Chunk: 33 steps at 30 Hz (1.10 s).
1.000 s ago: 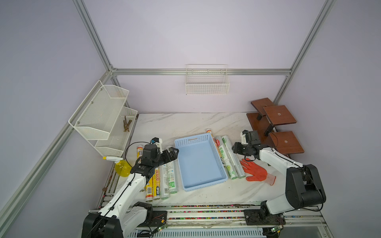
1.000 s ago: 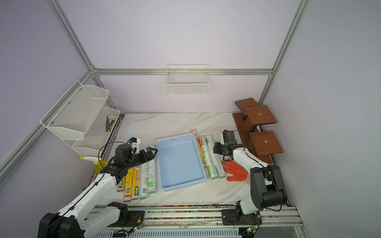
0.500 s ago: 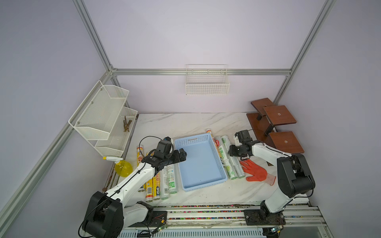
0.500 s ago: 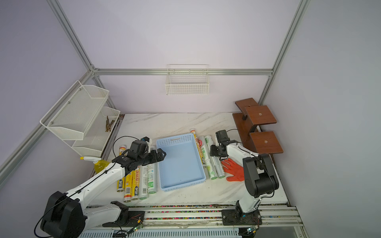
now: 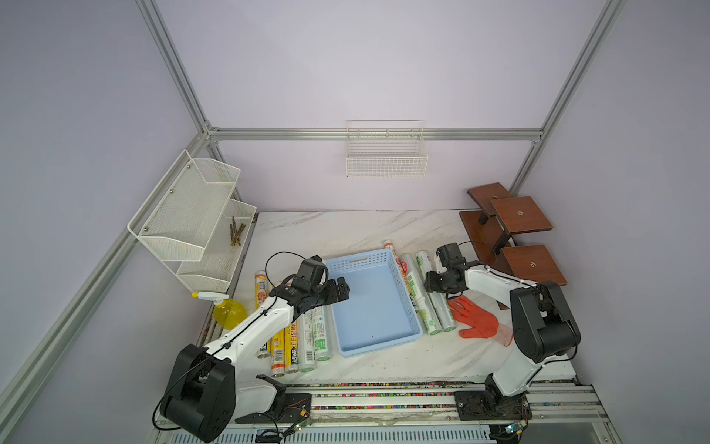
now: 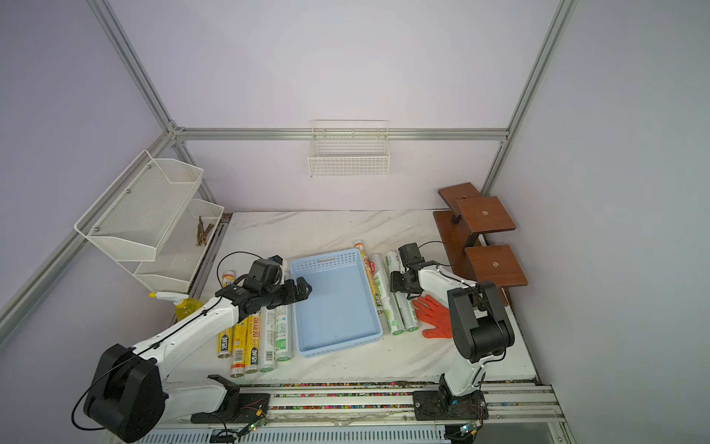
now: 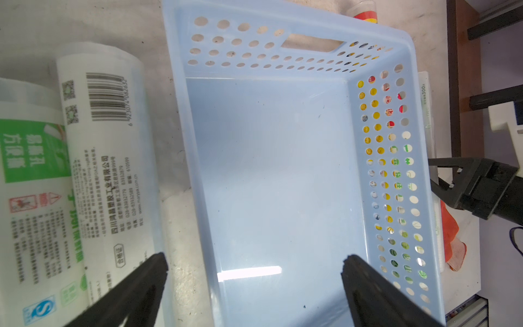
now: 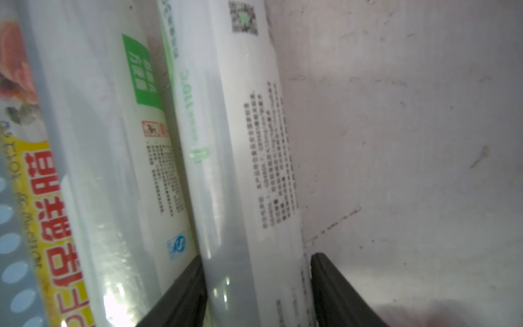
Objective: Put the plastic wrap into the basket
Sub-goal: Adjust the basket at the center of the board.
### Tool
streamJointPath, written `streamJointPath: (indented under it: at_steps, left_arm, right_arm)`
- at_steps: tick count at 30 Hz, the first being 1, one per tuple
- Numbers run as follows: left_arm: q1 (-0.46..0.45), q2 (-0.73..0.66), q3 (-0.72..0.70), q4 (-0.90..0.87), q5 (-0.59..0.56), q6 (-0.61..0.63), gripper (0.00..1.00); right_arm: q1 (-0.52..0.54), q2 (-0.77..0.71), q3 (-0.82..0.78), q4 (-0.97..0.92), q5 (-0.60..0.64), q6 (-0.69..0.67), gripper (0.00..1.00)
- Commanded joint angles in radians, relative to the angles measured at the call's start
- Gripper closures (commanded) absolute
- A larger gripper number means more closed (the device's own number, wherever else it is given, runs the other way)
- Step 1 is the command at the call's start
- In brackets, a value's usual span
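1. Right now the basket (image 5: 359,258) sits mid-bench with its light-blue floor bare; none of the plastic wrap lies in it.
2. Three rolls lie side by side on the bench (image 5: 345,226) along the basket's right wall. A yellow-orange roll (image 5: 397,265) is against the wall, next comes a green-printed white roll (image 5: 418,296), then an outer white roll (image 5: 442,315).
3. The right tool (image 5: 428,282) is down over the outer white roll (image 8: 249,141). In the right wrist view its fingers (image 8: 184,294) straddle that roll, one against it and the other with a thin gap, so the jaws are slightly spread and not pinching.
4. Five more rolls (image 5: 307,338) lie parallel on the bench at the basket's left side.
5. The left tool (image 5: 343,291) hovers over the basket's left wall, spread wide and empty. In the left wrist view one finger (image 7: 135,286) is outside the wall and the other is above the basket floor.
6. An orange glove (image 5: 476,325) lies just beside the outer white roll's near end.
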Motion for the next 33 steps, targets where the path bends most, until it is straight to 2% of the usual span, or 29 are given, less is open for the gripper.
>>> streamJointPath:
  at_steps: [1, 9, 13, 21, 26, 30, 33]
  left_arm:
    - [-0.007, 0.009, 0.039, -0.003, -0.017, -0.009, 0.00]
    - [-0.008, 0.045, 0.052, -0.020, -0.039, -0.027, 0.00]
    - [-0.010, 0.075, 0.055, -0.018, -0.032, -0.036, 0.00]
    - [-0.023, 0.171, 0.071, 0.022, 0.022, -0.039, 0.00]
    - [-0.030, 0.213, 0.094, 0.050, 0.055, -0.019, 0.00]
    - [-0.033, 0.250, 0.131, 0.052, 0.054, -0.005, 0.00]
    - [-0.034, 0.269, 0.147, 0.055, 0.056, -0.003, 0.00]
  right_arm:
    - [0.004, 0.033, -0.008, -0.030, 0.007, -0.013, 0.38]
    - [0.005, 0.047, -0.019, -0.014, 0.018, 0.000, 0.39]
    - [0.004, 0.022, -0.020, -0.015, 0.051, 0.032, 0.44]
    - [0.003, -0.216, -0.048, -0.007, 0.092, 0.097, 0.58]
    - [0.003, -0.346, -0.063, -0.039, 0.088, 0.117, 0.58]
    - [0.001, -0.452, -0.071, -0.042, 0.040, 0.142, 0.58]
    - [0.001, -0.509, -0.072, -0.026, -0.050, 0.153, 0.58]
